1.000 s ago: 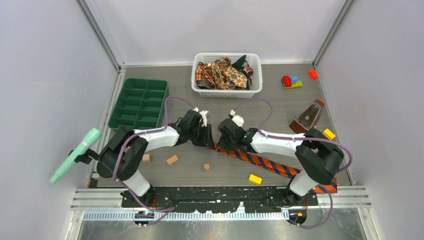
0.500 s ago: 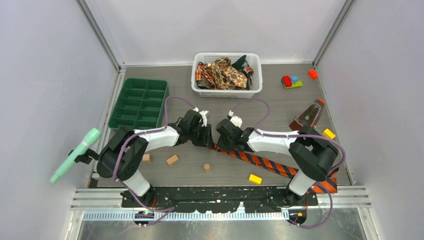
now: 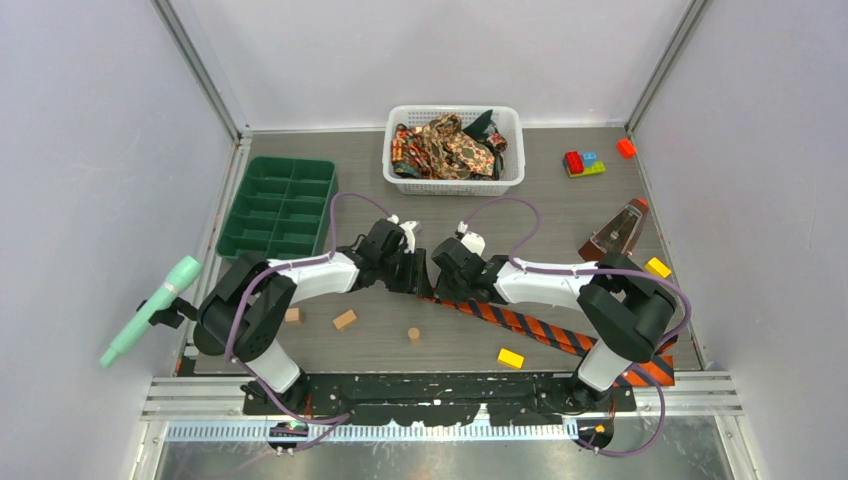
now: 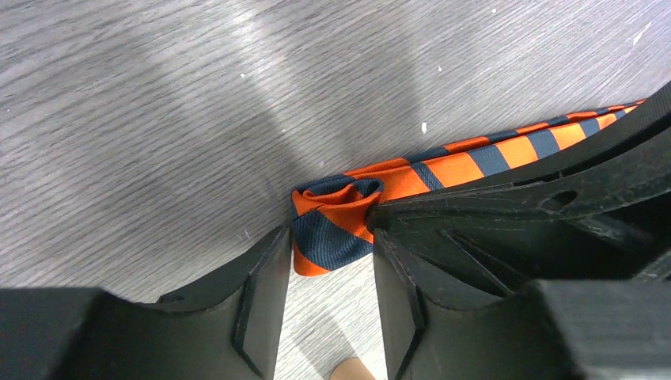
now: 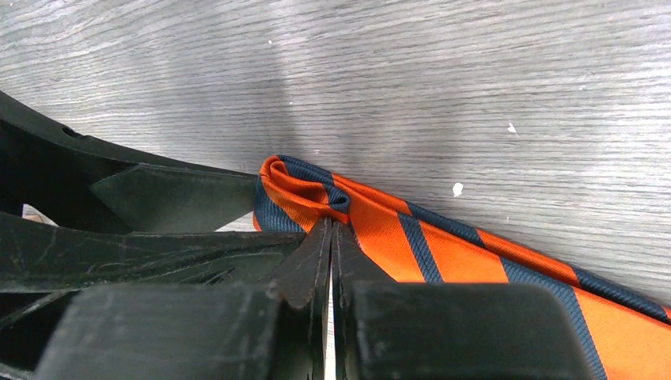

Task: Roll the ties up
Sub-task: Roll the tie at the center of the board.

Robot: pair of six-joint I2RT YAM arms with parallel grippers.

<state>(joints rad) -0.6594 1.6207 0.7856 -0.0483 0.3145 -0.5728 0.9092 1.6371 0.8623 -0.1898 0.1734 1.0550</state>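
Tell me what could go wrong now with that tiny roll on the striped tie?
The roll is barely one loose turn; with the left claw open around it, it may spring undone.
The right claw, shut, seems to pinch only a fold of the striped tie, which could slip out.
The tie's tail runs under the right arm, so it might snag.

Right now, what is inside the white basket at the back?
A tangled heap of brown-gold paisley ties and a dark green tie near the back right corner. The basket floor and anything under the heap are covered.
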